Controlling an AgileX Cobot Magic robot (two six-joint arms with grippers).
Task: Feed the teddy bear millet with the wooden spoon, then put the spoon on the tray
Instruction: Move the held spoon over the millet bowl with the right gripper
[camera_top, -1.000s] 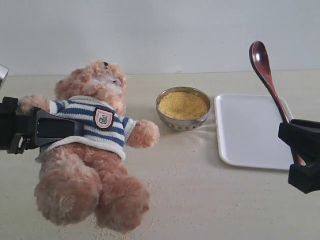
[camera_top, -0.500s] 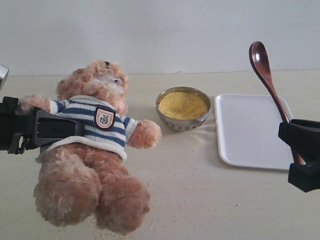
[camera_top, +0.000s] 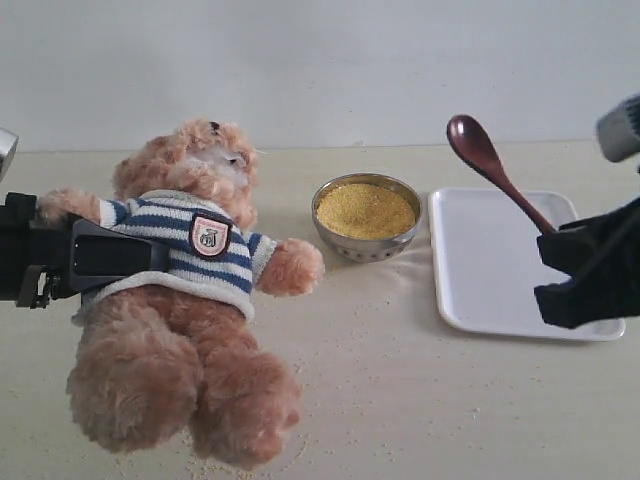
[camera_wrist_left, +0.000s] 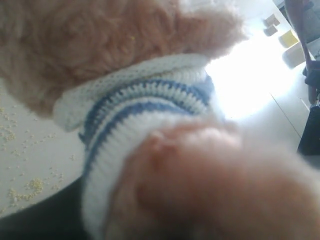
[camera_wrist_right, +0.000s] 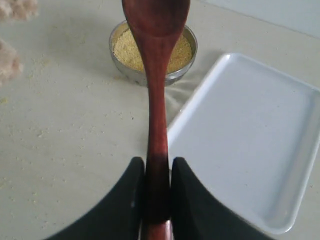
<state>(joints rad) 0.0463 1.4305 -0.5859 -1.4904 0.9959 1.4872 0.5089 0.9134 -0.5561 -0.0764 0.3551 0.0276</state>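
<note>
**Spoon tipped toward the millet, bear held**

Exterior: right gripper (camera_top: 560, 275) is clamped on the wooden spoon (camera_top: 505, 182) at the handle end, above the tray (camera_top: 500, 290) near the bench's right edge. The spoon's long axis slants up, bowl end pointing at the far-left corner. I see it steeper in the earlier frame, bowl end higher and further right; the gripper has shifted left and up. The millet (camera_top: 365, 210) sits in the metal bowl (camera_top: 365, 247) mid-bench, toward the far edge. Left gripper (camera_top: 145, 258) grips the teddy bear (camera_top: 215, 275) at the sweater by the left edge; the bear is unmoved.

Left wrist: teddy bear's (camera_wrist_left: 145, 100) sweater and fur fill the frame.

Right wrist: fingers (camera_wrist_right: 130, 200) pinch the wooden spoon (camera_wrist_right: 155, 115), which points at the millet (camera_wrist_right: 132, 50), the tray (camera_wrist_right: 250, 140) beside it.
</note>
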